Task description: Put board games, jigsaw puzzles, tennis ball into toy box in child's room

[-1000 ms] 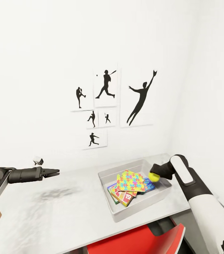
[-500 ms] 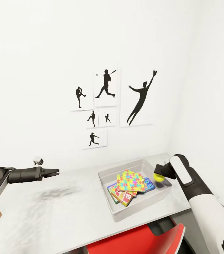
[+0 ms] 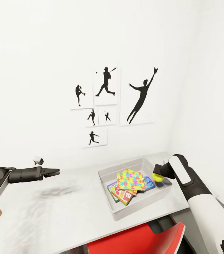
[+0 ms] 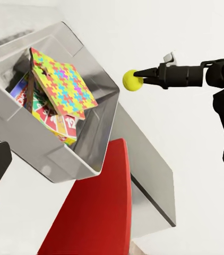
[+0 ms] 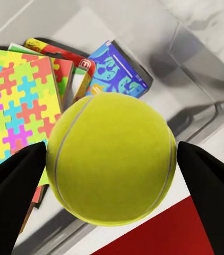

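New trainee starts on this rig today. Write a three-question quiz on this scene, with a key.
1. True or false: the right pincer is shut on the tennis ball.
2. What lies on top of the pile in the toy box?
A. a jigsaw puzzle
B. a blue board game
C. the ball
3. Fill in: the left pincer holds ____.

Key:
1. True
2. A, the jigsaw puzzle
3. nothing; it hovers over the table

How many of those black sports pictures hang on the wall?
6, clustered on the white wall above the table: a pitcher at left, a batter at top, a tall leaping catcher at right, two small ones mid-cluster, and one at bottom.
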Robot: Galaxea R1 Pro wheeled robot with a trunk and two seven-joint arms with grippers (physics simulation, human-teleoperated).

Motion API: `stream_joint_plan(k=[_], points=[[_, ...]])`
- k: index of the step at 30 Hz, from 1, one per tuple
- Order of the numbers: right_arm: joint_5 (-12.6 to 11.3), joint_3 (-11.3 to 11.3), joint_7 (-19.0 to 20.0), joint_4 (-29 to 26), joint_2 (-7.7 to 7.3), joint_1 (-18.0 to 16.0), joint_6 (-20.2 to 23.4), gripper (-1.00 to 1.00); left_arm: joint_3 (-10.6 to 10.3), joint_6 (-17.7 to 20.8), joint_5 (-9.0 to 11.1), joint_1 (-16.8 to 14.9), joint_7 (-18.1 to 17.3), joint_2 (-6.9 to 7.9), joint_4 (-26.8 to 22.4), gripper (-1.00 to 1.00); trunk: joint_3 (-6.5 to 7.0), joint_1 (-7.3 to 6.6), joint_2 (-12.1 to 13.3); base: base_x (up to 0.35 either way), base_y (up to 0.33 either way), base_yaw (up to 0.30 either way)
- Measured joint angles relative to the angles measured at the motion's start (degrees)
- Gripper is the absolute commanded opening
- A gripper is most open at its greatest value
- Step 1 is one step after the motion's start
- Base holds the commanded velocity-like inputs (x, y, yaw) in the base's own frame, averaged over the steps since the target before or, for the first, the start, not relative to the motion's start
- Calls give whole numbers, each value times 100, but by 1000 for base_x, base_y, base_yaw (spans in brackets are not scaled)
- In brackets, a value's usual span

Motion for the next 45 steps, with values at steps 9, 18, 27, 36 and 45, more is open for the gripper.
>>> stream_joint_plan(k=[9,18,27,36,45], points=[[3,2,1,10,-11,2,-2,-100,2,47,84,3,0,-97,0,100,-68,-1,6,0,0,49],[27,-7,-5,14,-60,-48,-3,-100,-3,49,81,4,1,-111,0,100,-145,-1,8,0,0,84],[341,-16,0,53,-69,-162,-28,-100,-16,49,79,4,1,-115,0,100,-225,-1,8,0,0,87],[387,-9,24,61,-78,-198,-376,-100,-18,49,79,4,1,-115,0,100,-305,-1,8,0,0,86],[661,-5,35,60,-70,-199,-419,-100,-11,49,79,4,1,-115,0,100,-385,-1,8,0,0,86]])
